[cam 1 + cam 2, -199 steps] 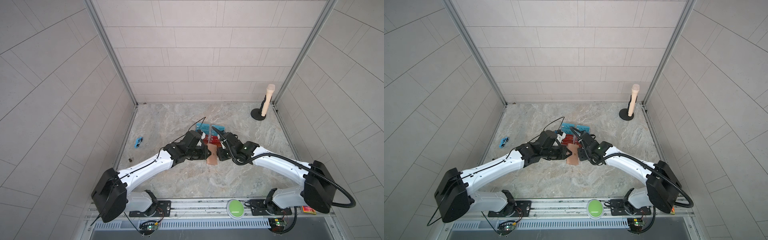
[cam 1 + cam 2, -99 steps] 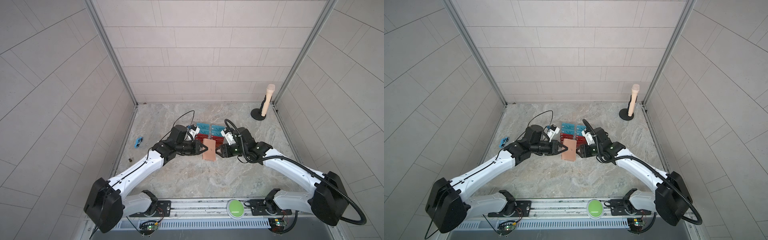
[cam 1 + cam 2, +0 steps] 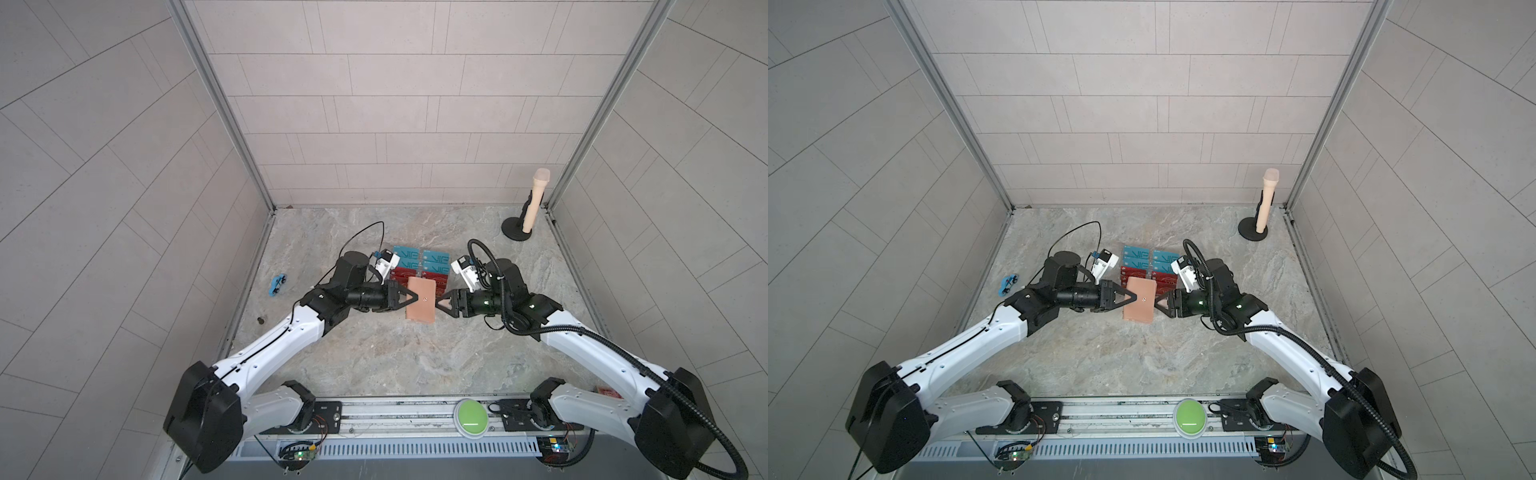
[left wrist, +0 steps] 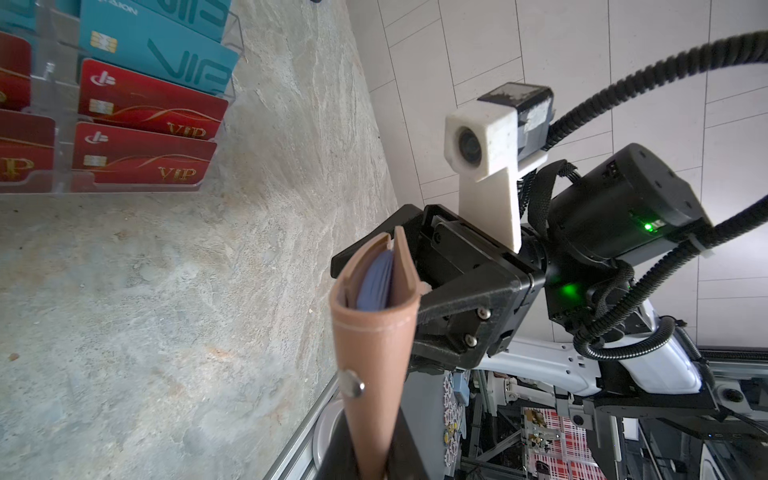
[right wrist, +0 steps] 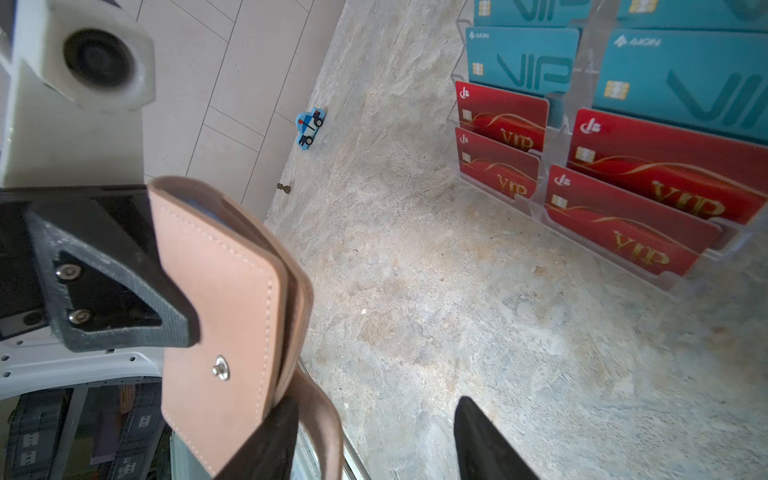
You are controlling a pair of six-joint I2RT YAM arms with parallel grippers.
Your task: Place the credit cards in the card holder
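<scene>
Left hand (image 3: 413,297) pinches card holder (image 3: 422,311); right hand (image 3: 439,304) spread open, apparently gripping nothing.

Both arms reach from the near edge toward the centre, wrists level and facing each other. The left gripper (image 3: 412,297) is clamped on the card holder (image 3: 419,311). The right gripper (image 3: 439,303) has its jaws apart.
</scene>
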